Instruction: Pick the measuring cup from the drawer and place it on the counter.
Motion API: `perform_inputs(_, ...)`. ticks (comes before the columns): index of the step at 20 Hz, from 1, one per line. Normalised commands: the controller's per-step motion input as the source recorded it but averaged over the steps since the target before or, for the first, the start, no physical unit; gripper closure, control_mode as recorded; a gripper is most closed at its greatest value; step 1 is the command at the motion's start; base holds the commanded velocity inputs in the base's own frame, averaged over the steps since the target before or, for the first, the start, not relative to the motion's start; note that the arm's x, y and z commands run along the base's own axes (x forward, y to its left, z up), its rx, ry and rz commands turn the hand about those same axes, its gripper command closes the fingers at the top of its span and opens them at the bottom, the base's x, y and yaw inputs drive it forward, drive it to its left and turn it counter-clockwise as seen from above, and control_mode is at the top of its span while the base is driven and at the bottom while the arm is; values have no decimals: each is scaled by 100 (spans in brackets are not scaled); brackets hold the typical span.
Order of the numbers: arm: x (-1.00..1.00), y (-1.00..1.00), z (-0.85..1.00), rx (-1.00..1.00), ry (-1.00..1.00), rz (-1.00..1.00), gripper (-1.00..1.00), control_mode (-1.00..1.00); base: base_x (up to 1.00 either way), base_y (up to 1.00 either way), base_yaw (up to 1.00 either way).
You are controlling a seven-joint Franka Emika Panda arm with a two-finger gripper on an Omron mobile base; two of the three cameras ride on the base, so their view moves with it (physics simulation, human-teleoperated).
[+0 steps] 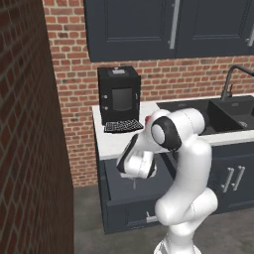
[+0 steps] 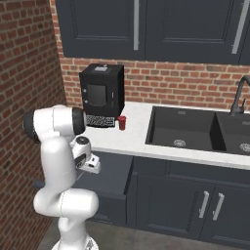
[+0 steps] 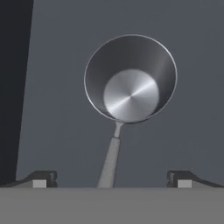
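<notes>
Cup [image 3: 131, 78] sits upright on the drawer [image 3: 57, 87] floor, mouth toward the hand camera, round bottom shining. Its thin handle runs straight from the rim toward the bottom of the hand view and ends between the two fingers [image 3: 40, 179], touching neither. Fingers are spread wide, one at each lower corner of the hand view, nothing pinched. A darker strip runs along the left edge of the hand view beside the drawer floor.

In the left base view the drawer [image 1: 121, 211] is pulled out below the tabletop [image 1: 111, 141], and the gripper [image 1: 133, 182] hangs over its open interior with the wrist pointing down. In the right base view the drawer [image 2: 114, 176] juts out from the cabinet run, left of the doors with vertical handles; the hand is above it, with the white arm partly in front.

On the tabletop: black coffee machine [image 2: 101, 93] against the brick wall, red cup [image 2: 121, 122] just right of its tray, near the sink [image 2: 183, 128]. Red cup is mostly hidden behind the arm in the left base view. Faucet [image 2: 239, 95] at the sink's back edge. Dark upper cabinets [image 2: 146, 29] above.
</notes>
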Motion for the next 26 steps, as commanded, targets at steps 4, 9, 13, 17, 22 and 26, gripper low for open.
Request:
perform_inputs(4, 11, 0, -30, 0, 0, 0, -100, -100, 0, 0, 0)
perform_inputs(9, 0, 0, -41, 0, 0, 0, 100, -100, 0, 0, 0)
perform_inputs(13, 0, 0, -40, -1, 0, 0, 100, -100, 0, 0, 0)
perform_inputs(17, -17, 0, -11, 0, 0, 0, 100, -100, 0, 0, 0)
perform_inputs(22, -27, 0, 37, 0, 0, 0, 100, -100, 0, 0, 0)
perform_inputs(26, -13, -1, 93, 0, -1, 0, 100, -100, 0, 0, 0)
